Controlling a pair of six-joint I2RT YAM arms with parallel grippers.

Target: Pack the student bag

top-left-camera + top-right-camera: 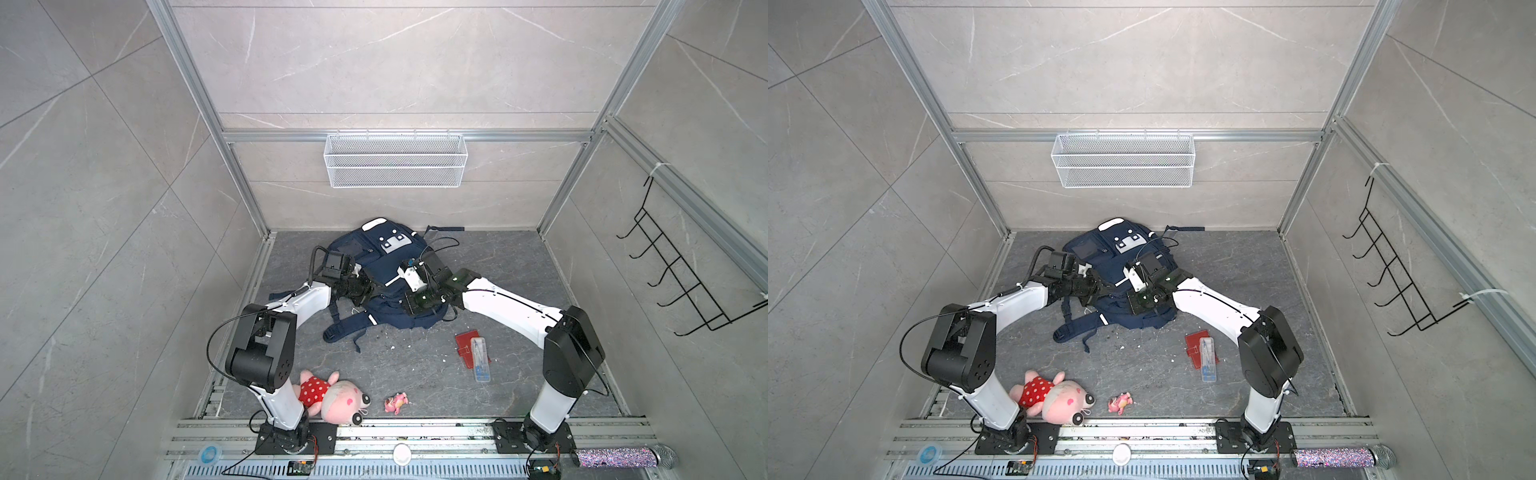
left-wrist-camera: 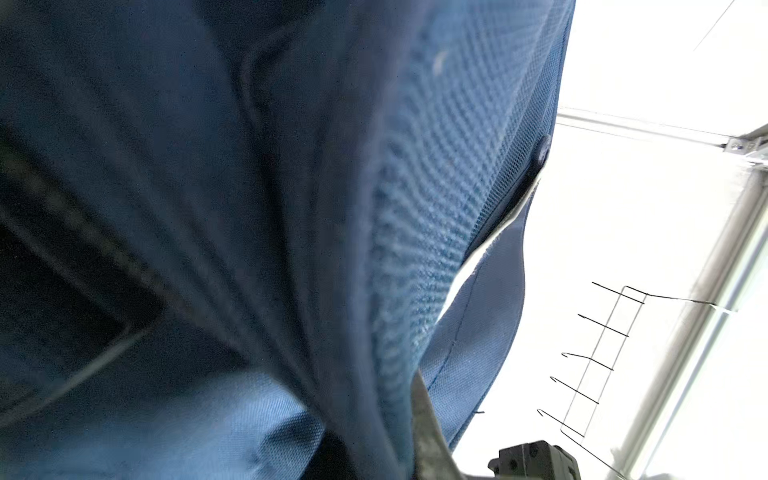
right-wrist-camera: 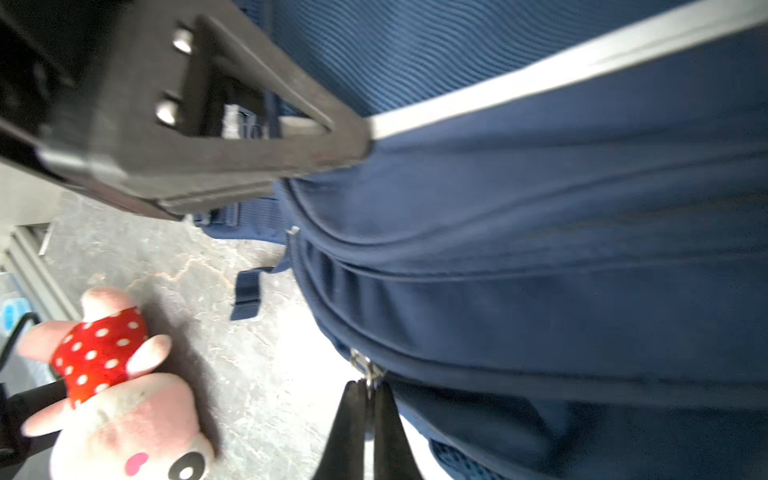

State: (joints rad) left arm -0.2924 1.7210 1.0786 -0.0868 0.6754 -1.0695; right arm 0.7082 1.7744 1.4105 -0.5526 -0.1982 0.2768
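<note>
Toward the middle of both top views, just below the foot of the back wall (image 1: 395, 208), the student bag (image 1: 374, 259) (image 1: 1113, 266) lies on the grey floor (image 1: 415, 365). Its white-patched end points at the wall and its straps (image 1: 345, 328) trail toward the lower left. The left gripper (image 1: 375, 286) comes in from the left and touches the bag's left flank at a white stripe (image 3: 540, 75). Navy cloth fills the left wrist view (only one grey finger (image 2: 428, 432) shows there), and its jaws are pinching cloth. The right gripper (image 3: 368, 390) sits at the bag's lower right edge in the top views. Its two black fingers are pressed together on the metal zip pull (image 3: 365, 370), and the bag bulges just beyond the tips. Well apart from the bag, a plush toy (image 1: 332, 395) lies at the lower left of the floor and a red wallet (image 1: 465, 347) at the lower right.
</note>
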